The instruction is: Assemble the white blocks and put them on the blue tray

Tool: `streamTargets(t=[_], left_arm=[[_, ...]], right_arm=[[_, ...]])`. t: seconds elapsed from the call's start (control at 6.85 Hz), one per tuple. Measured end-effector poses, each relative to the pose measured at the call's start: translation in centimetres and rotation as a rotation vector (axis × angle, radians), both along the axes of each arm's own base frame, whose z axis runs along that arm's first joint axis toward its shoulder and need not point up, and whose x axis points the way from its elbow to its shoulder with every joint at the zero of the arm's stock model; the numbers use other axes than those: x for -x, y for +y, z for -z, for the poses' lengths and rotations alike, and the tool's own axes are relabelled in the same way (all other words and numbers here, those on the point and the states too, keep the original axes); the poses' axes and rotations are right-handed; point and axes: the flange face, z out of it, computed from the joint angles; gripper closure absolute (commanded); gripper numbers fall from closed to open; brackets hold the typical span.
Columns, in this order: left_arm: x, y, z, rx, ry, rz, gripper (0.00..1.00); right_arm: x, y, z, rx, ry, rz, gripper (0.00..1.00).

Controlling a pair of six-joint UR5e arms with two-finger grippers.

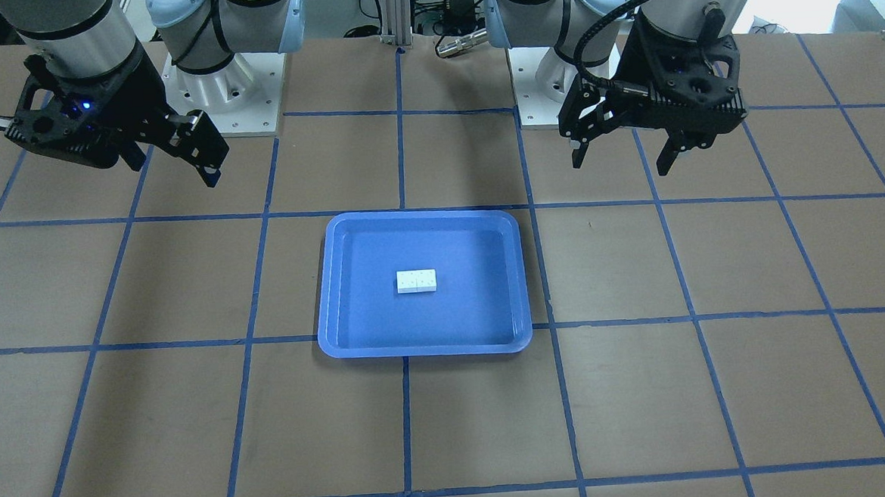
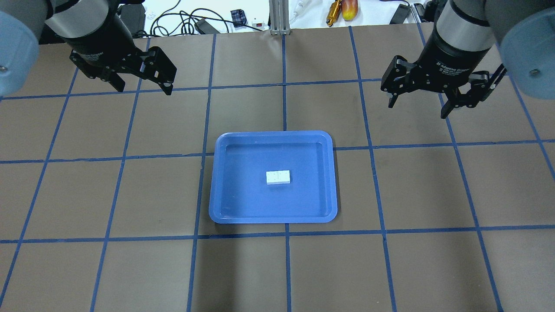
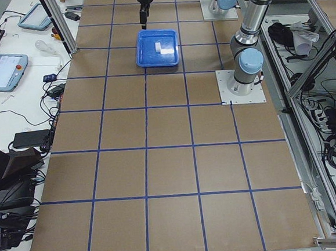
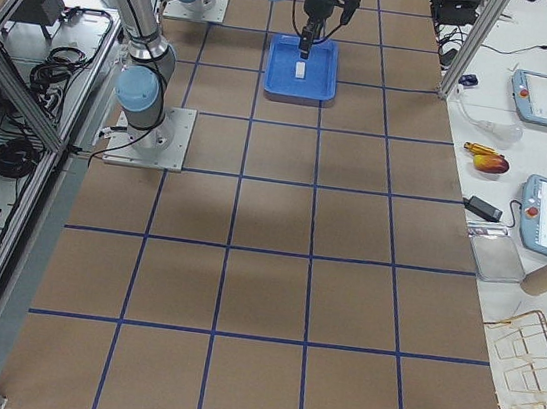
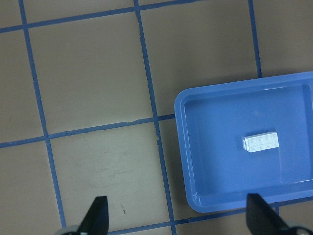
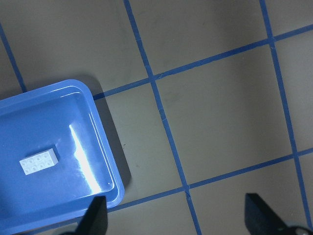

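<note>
front and overhead views face oppositely, sharing the blue tray (image 1: 521, 275).

In the left wrist view, the shallow blue plastic tray (image 5: 195, 161), ahead and to the right of the left gripper (image 5: 176, 218), is cut off at the right edge. The seam between the small white studded blocks (image 5: 261, 142) is perhaps too faint to judge.
</note>
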Motion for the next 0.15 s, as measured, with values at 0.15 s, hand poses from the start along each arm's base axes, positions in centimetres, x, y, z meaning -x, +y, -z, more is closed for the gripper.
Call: streamTargets(t=[0.15], left_arm=[[-0.26, 0.16, -0.14, -0.002, -0.010, -0.004, 0.00]], right_arm=[[0.00, 0.00, 0.01, 0.000, 0.000, 0.000, 0.00]])
